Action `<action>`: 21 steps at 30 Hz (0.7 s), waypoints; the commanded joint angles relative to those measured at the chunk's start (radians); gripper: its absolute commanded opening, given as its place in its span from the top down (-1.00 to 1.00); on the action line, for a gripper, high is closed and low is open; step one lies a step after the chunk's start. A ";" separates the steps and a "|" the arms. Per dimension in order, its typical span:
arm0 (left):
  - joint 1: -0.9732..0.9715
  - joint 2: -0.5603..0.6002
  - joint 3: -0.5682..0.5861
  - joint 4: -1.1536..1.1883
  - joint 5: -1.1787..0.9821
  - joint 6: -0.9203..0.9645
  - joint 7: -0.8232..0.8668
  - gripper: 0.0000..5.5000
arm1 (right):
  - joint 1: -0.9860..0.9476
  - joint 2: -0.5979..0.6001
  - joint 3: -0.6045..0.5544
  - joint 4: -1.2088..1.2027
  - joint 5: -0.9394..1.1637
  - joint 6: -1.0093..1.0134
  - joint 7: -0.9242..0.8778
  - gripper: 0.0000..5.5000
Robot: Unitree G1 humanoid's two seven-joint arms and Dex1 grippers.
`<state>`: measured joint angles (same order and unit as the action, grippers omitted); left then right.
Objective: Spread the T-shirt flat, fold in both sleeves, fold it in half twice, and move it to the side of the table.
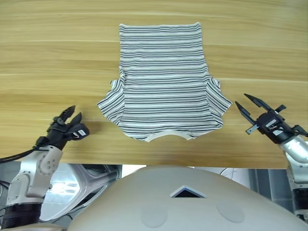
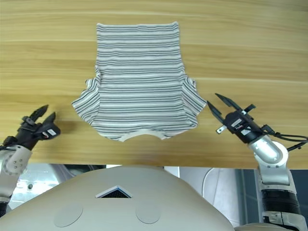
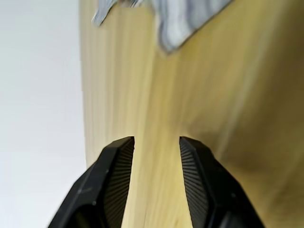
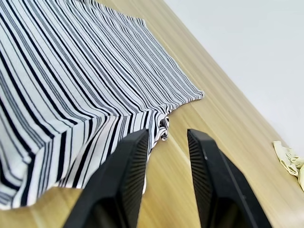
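Observation:
The black-and-white striped T-shirt (image 1: 163,82) lies spread flat on the wooden table (image 1: 48,62), collar toward the front edge and hem at the far side, both short sleeves sticking out. My left gripper (image 1: 72,115) hovers open near the front edge, a little left of the left sleeve (image 1: 109,102), holding nothing. My right gripper (image 1: 246,105) stands open just right of the right sleeve (image 1: 217,98), also holding nothing. In the right wrist view the striped cloth (image 4: 61,80) lies just beyond its fingers (image 4: 128,175). A sleeve tip (image 3: 178,23) lies a short way ahead of the left fingers (image 3: 116,175).
Bare table surface stretches to both sides of the shirt and behind it. The table's front edge (image 1: 96,161) runs just under both grippers. A small pale object (image 4: 289,159) lies on the table at its far edge in the right wrist view.

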<state>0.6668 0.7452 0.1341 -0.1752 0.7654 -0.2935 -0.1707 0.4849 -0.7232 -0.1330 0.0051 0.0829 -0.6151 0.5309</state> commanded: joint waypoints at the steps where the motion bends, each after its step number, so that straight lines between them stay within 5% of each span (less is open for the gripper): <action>1: -0.002 0.022 -0.059 -0.036 0.023 -0.009 -0.059 0.36 | -0.012 0.015 -0.018 0.005 -0.029 0.009 -0.012 0.46; 21: -0.314 0.097 -0.314 0.144 0.094 -0.065 -0.095 0.36 | 0.096 0.097 -0.072 0.002 -0.074 -0.043 -0.062 0.46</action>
<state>0.3223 0.8307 -0.1316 -0.0545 0.8387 -0.3455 -0.2261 0.5772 -0.6357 -0.1915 0.0077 0.0177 -0.6570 0.4773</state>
